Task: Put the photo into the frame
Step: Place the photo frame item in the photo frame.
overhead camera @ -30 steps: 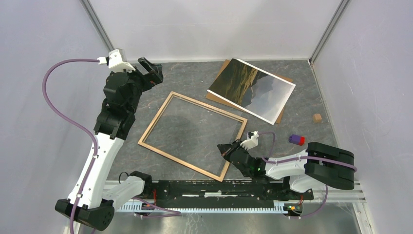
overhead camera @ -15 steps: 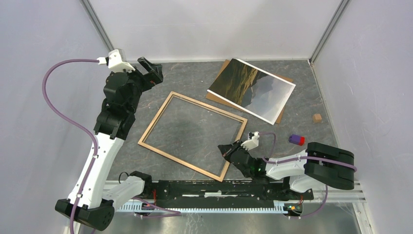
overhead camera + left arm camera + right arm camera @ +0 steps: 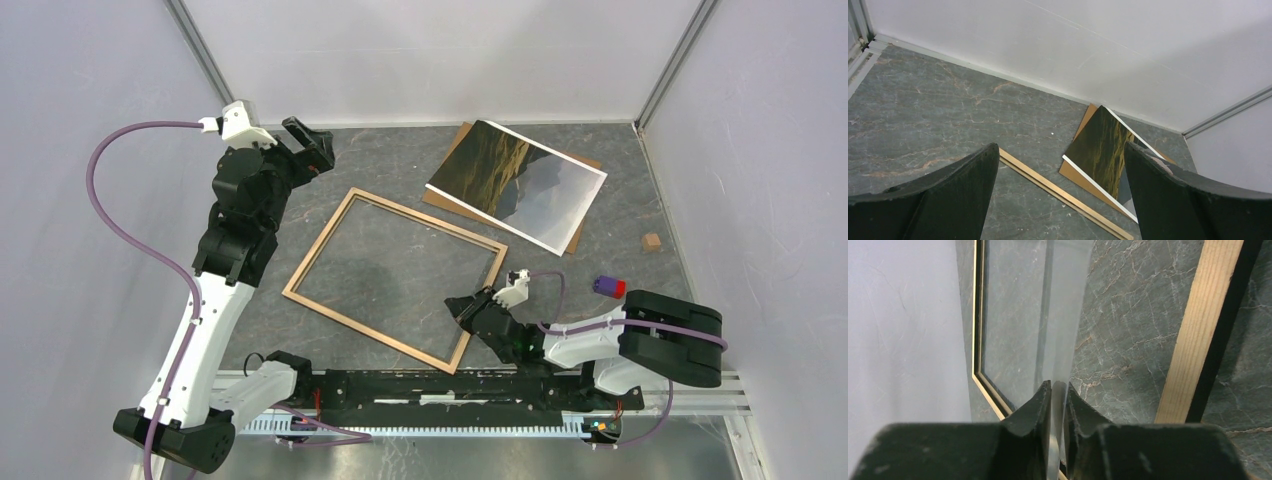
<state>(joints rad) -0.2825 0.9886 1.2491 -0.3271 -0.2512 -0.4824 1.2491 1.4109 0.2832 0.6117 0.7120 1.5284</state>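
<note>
The frame [image 3: 428,216] lies tan side up at mid-table, with a clear pane [image 3: 400,270] in its opening. My right gripper [image 3: 460,305] is at the middle of the frame's right side. In the right wrist view it [image 3: 1058,390] is shut on the edge of the clear pane [image 3: 1048,315], with a tan rail [image 3: 1198,335] to its right. The photo [image 3: 520,183] lies picture up on a brown backing board [image 3: 447,203] at the back right. My left gripper [image 3: 312,148] is open and empty, raised beyond the frame's far left corner. Its view shows the photo [image 3: 1100,150] and a rail [image 3: 1058,190].
A small wooden cube [image 3: 651,241] and a purple and red object [image 3: 608,287] sit near the right wall. White walls close in the table at the back and on both sides.
</note>
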